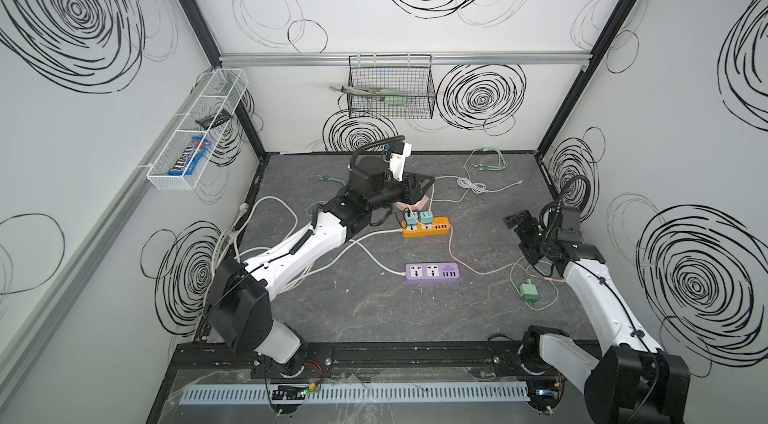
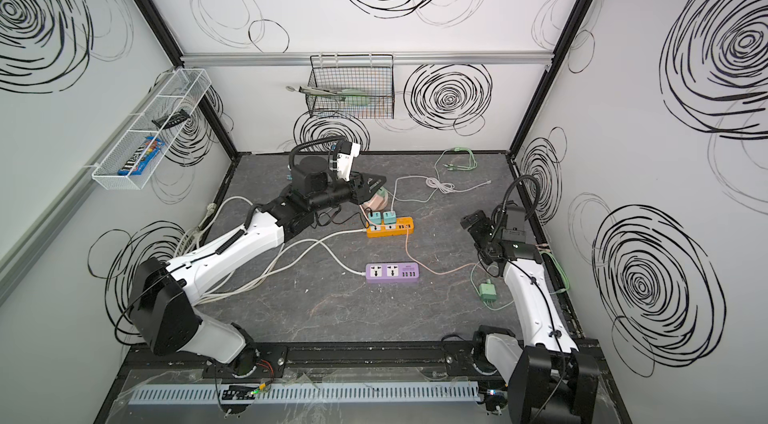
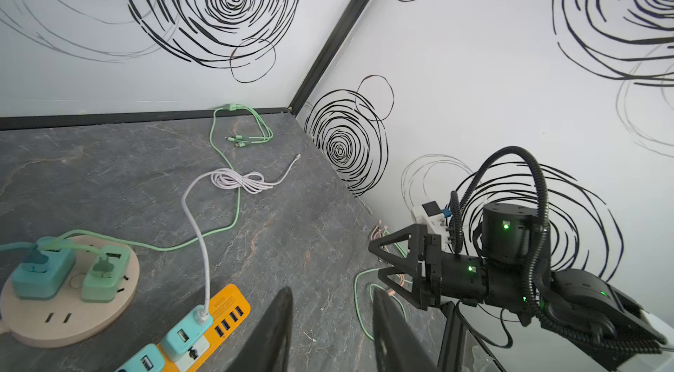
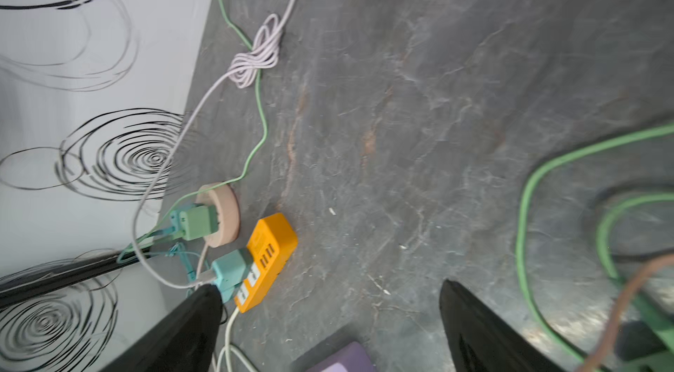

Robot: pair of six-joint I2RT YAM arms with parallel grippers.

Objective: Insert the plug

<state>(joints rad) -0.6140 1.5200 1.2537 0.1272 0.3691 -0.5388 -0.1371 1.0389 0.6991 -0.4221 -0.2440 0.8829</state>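
Observation:
A loose green plug (image 1: 528, 291) lies on the table at the right, its green cable looped round it, just in front of my right gripper (image 1: 521, 237). That gripper hovers open and empty above the table (image 4: 332, 297). The purple power strip (image 1: 432, 272) has both sockets free. Behind it, the orange power strip (image 1: 426, 228) carries two teal plugs (image 3: 186, 333). My left gripper (image 1: 422, 185) stands open and empty (image 3: 333, 315) above a round beige socket block (image 3: 69, 315), which holds a teal plug and a green plug.
A coiled pink cable (image 1: 471, 184) and a green multi-head cable (image 1: 484, 160) lie at the back right. White cables (image 1: 249, 226) trail along the left edge. A black wire basket (image 1: 390, 87) hangs on the back wall and a white one (image 1: 195, 131) on the left wall.

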